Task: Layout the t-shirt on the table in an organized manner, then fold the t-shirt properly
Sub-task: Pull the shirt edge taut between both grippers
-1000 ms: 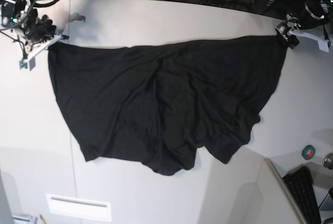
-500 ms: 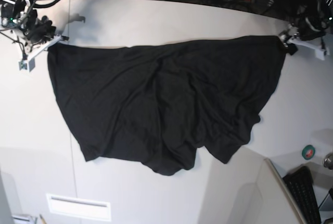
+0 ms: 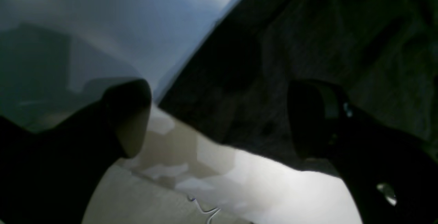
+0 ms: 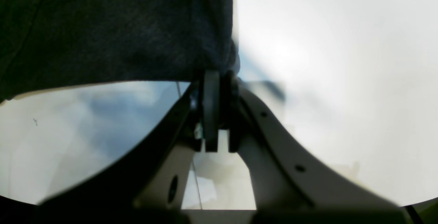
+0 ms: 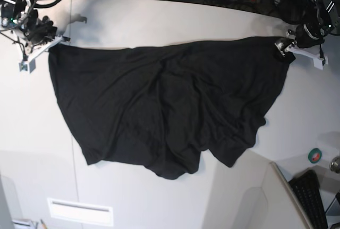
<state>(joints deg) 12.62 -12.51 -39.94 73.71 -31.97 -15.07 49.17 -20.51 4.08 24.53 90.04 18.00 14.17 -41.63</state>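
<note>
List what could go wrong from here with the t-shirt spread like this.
1. The right gripper is shut on one corner of the t-shirt while the left gripper is open over the other; pulling now would likely drag the cloth askew.
2. The near edge is bunched and rumpled, so folding now may trap creases.

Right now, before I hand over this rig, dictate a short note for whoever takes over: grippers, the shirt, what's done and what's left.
Right gripper: shut on the t-shirt, pinching one far corner.
Left gripper: open, jaws wide apart, over the opposite far corner, not gripping.
The t-shirt lies spread across the table, black side up, far edge roughly straight, near edge wrinkled and bunched.
Done: rough spreading.
Left: smooth the near edge and middle, then fold.
</note>
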